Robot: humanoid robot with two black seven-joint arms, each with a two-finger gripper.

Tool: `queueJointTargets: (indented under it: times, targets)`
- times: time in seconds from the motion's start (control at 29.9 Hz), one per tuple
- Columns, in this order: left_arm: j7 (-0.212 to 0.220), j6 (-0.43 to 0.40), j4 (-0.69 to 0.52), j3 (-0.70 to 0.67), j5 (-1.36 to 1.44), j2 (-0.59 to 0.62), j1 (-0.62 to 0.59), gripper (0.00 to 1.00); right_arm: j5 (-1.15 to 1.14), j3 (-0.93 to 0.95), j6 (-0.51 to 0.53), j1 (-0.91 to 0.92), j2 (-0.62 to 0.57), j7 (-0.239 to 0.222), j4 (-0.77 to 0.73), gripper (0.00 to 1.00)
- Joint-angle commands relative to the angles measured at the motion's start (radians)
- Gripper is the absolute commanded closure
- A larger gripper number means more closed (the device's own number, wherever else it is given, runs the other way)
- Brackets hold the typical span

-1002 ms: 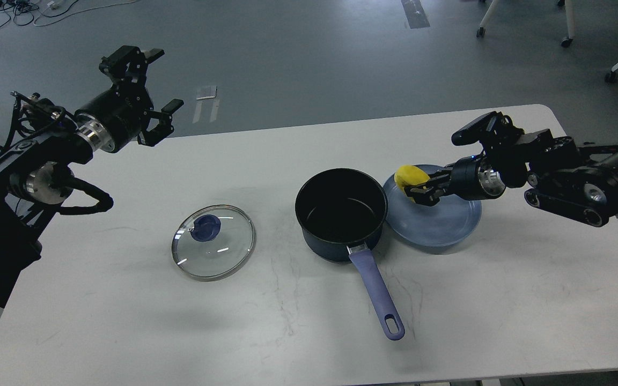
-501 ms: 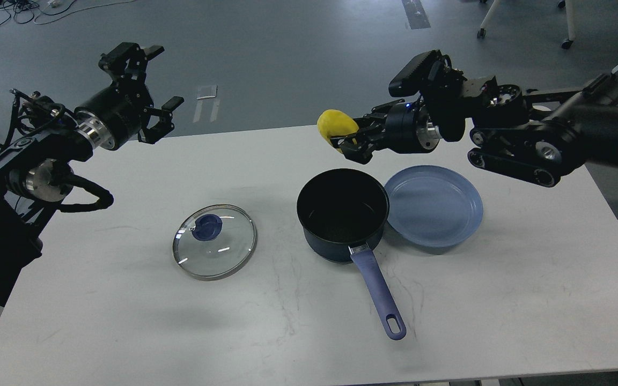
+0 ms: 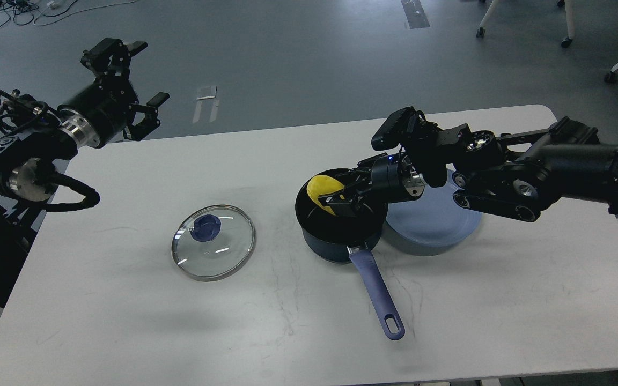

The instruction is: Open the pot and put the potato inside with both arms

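Note:
The dark blue pot (image 3: pixel 339 236) stands open at the table's middle, its purple handle (image 3: pixel 379 294) pointing toward me. Its glass lid (image 3: pixel 213 242) with a blue knob lies flat on the table to the left. My right gripper (image 3: pixel 336 199) is opening to let go of the yellow potato (image 3: pixel 323 189) over the pot's mouth, at about rim level. My left gripper (image 3: pixel 132 78) is open and empty, raised beyond the table's far left edge.
A blue plate (image 3: pixel 438 222) lies right of the pot, touching it, partly under my right arm. The white table (image 3: pixel 126 321) has bare surface in front and at the right. Chair legs and cables lie on the grey floor behind.
My right gripper has come down and slightly left with the potato, from above the pot's far rim into its mouth. My left arm has drawn back a little to the left.

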Motion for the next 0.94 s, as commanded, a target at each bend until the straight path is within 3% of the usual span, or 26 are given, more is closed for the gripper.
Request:
queueJointTargets:
  times: [0.0,0.17,0.3,0.43,0.5,0.57,0.7,0.9]
  targets:
    - [0.009,-0.003,0.000,-0.002,-0.006,0.002,-0.001,0.02,0.091,0.010,0.008,0.013,0.004,0.001,0.023,0.00]
    - [0.009,0.007,-0.001,-0.006,-0.007,-0.009,-0.013,0.02,0.218,0.088,0.051,0.052,-0.045,-0.004,0.062,0.00]
    - [0.000,0.006,-0.003,-0.049,-0.025,-0.044,0.005,0.02,0.718,0.377,0.158,0.020,-0.076,-0.040,0.021,0.00]
    - [0.003,0.007,-0.011,-0.071,-0.084,-0.078,0.043,0.02,1.009,0.580,0.142,-0.075,-0.047,-0.050,-0.090,0.00]
    - [0.003,0.006,-0.014,-0.078,-0.137,-0.098,0.054,0.02,1.131,0.776,0.148,-0.176,0.017,-0.067,-0.166,0.00]
    - [0.004,0.004,-0.014,-0.078,-0.148,-0.107,0.063,0.02,1.155,0.844,0.151,-0.215,0.031,-0.097,-0.182,0.00]
    - [0.001,0.006,-0.015,-0.100,-0.170,-0.141,0.115,0.02,1.197,0.930,0.180,-0.276,0.039,-0.226,-0.190,0.00]
    - [0.009,-0.002,-0.046,-0.127,-0.182,-0.155,0.181,0.02,1.220,0.944,0.169,-0.295,0.085,-0.235,-0.223,0.00]
